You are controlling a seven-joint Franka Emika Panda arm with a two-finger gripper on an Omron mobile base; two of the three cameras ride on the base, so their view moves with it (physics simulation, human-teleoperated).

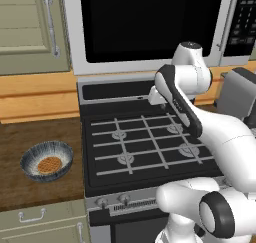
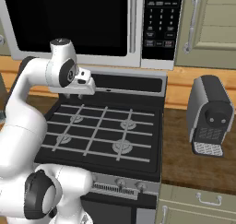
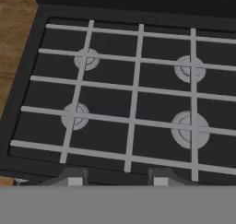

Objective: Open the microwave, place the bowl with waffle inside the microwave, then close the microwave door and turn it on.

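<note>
Gripper [image 3: 117, 176] above stove [image 3: 133, 94], bowl [image 1: 46, 160] well apart.

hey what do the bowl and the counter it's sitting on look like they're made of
The bowl looks like glazed ceramic: blue-grey with white speckles, smooth rim. The counter looks like dark brown wood, with faint grain streaks and a matte finish. Both are rendered, so this is a guess.

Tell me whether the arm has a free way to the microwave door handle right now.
Probably yes. The tool hangs over the stove, and nothing stands between it and the handle on the shut microwave door above.
</note>
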